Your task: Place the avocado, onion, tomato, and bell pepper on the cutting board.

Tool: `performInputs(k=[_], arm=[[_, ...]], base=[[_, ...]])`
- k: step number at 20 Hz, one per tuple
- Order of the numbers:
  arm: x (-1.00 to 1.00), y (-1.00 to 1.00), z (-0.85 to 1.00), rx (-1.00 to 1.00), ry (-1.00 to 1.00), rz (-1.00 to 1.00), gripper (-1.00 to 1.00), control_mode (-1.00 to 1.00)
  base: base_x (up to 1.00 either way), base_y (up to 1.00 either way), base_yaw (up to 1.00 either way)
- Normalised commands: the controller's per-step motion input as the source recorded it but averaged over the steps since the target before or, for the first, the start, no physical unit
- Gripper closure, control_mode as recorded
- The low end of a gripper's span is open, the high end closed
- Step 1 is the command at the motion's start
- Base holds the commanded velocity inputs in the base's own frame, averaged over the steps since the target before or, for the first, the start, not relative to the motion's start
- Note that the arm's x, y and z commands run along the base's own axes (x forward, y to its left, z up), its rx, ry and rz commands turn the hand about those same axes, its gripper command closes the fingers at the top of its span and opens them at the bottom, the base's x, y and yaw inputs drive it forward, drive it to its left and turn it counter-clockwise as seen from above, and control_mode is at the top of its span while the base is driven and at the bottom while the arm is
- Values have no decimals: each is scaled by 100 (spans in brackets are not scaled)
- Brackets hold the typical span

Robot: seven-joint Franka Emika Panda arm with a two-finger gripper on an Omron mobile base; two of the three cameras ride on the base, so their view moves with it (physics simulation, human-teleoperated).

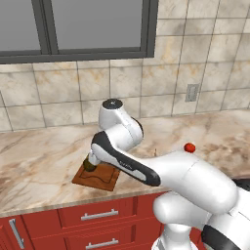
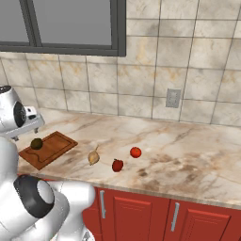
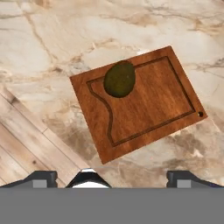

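The dark olive avocado (image 3: pixel 119 78) lies on the reddish-brown cutting board (image 3: pixel 148 109), near one corner inside the groove. My gripper (image 3: pixel 113 178) hangs above the board, open, with nothing between its fingertips (image 3: pixel 41 177). In the right base view the avocado (image 2: pixel 36 143) rests on the board (image 2: pixel 54 147) at the counter's left. To the right of the board, on the counter, are the tan onion (image 2: pixel 93 157) with its stalk up, a dark red piece (image 2: pixel 117 164) and a brighter red round one (image 2: pixel 135 152). These two are the bell pepper and the tomato. I cannot tell which is which.
The marble counter (image 2: pixel 188 160) runs to the right, with a tiled wall and an outlet (image 2: pixel 172 98) behind it. Red drawers (image 1: pixel 97 215) sit under the front edge. In the left base view my arm covers much of the board (image 1: pixel 100 179). A red piece (image 1: pixel 189 147) lies to its right.
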Motion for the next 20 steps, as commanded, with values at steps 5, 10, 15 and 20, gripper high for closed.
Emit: performInputs(k=[5,10,15,20], arm=[[-54,-78,66,0,-7,-5,-100,-100],[-26,-85,59,0,-1,-18,-100,-100],[0,-77,42,0,1,-30,-100,-100],[0,-72,28,0,8,-34,-100,-100]], base=[[0,0,0],[0,0,0],[0,0,0],[0,0,0]])
